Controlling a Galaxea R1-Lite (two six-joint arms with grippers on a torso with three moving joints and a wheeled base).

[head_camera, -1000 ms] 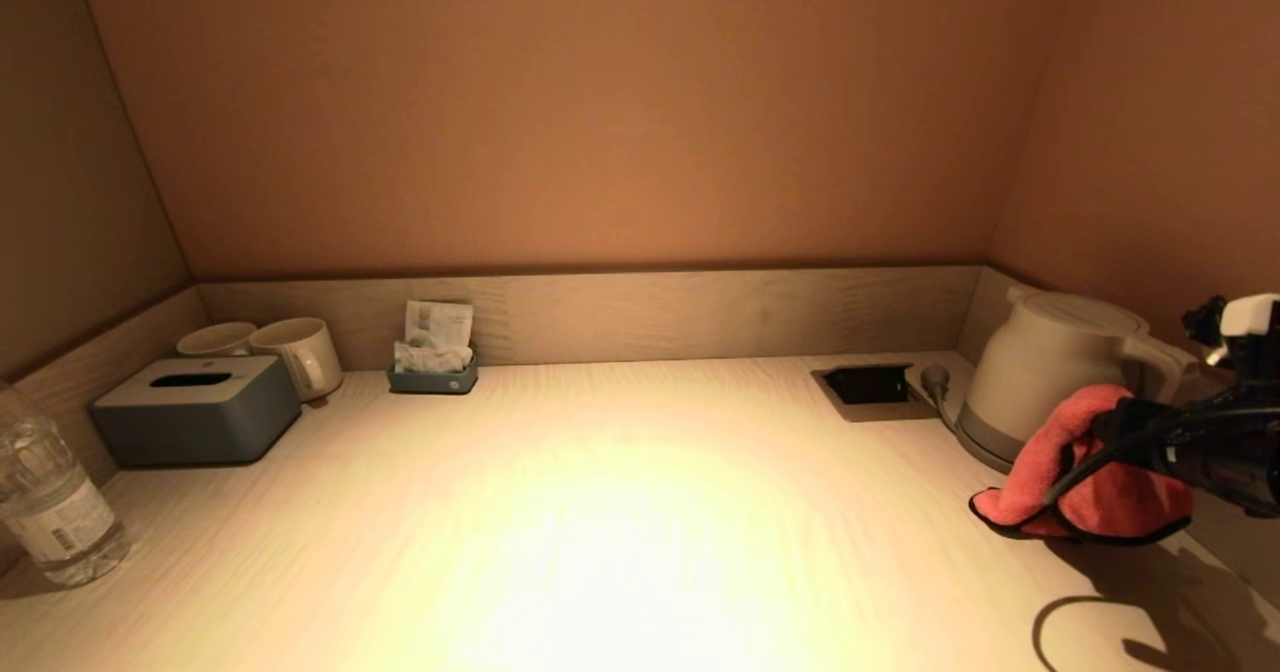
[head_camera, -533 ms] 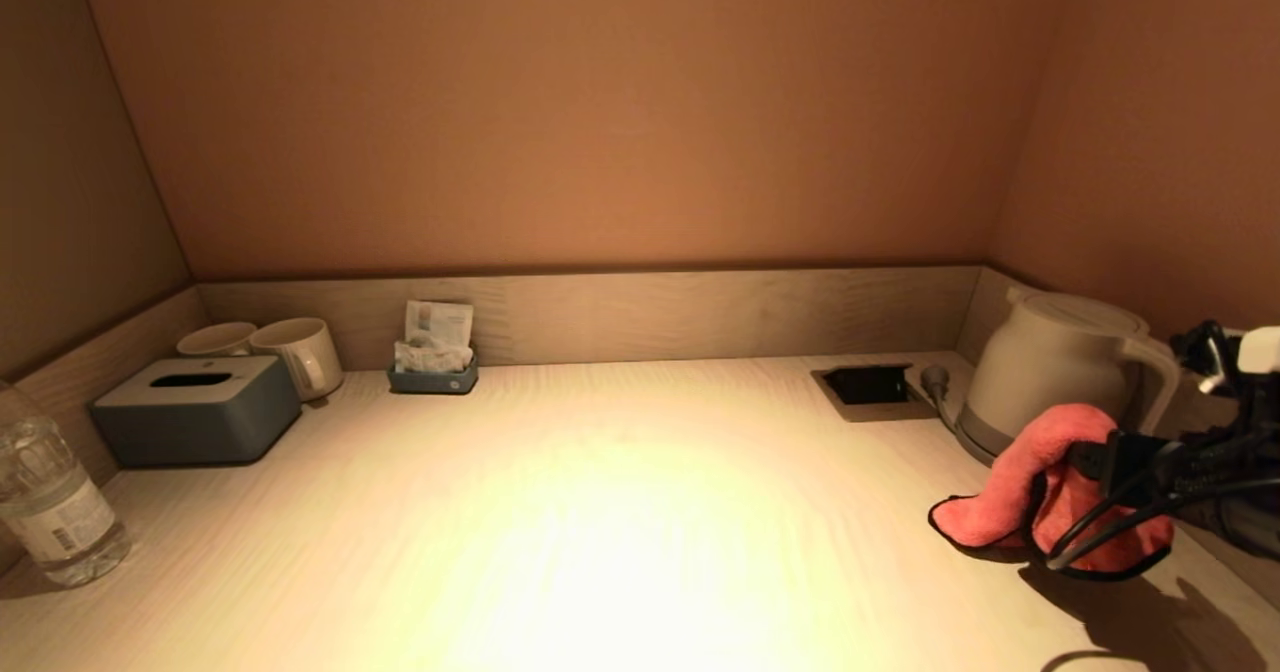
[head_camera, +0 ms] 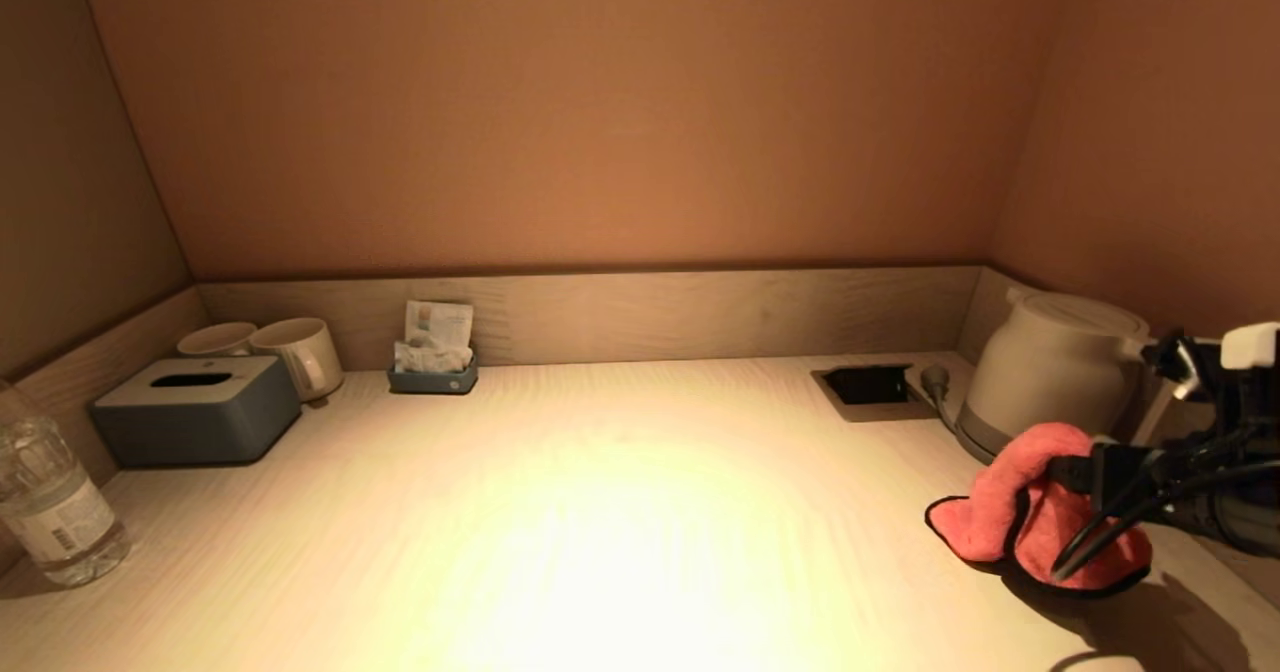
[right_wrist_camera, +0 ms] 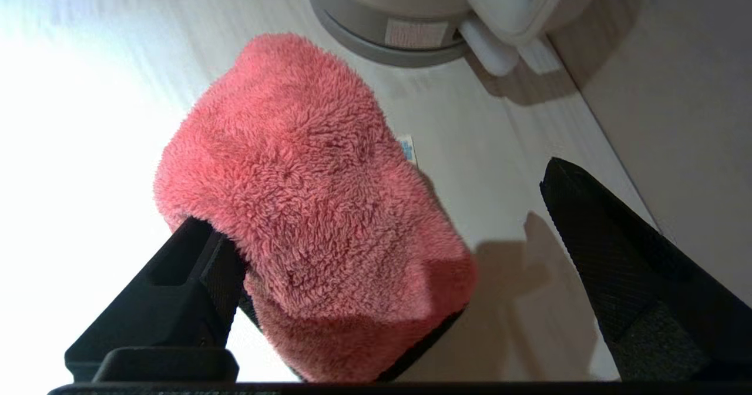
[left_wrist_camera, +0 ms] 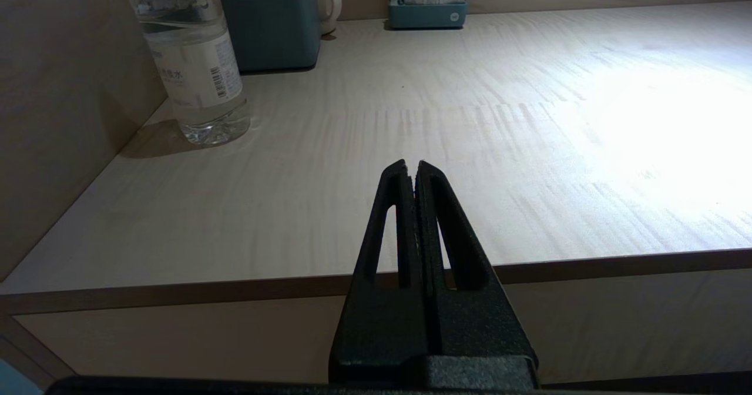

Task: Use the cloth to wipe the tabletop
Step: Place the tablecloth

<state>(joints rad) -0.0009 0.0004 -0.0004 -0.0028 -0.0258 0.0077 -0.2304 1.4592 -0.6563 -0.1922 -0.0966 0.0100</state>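
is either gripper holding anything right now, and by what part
The right gripper is open; the fluffy pink cloth drapes over one finger, unclamped. The left gripper is shut on nothing.

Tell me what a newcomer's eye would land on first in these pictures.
The fluffy pink cloth with black trim stands out first, draped over a finger of the right gripper, whose fingers are spread wide, low on the pale wooden tabletop at its right end. Just behind it stands the white electric kettle in the right corner. Far left, the clear plastic water bottle stands near the front edge.
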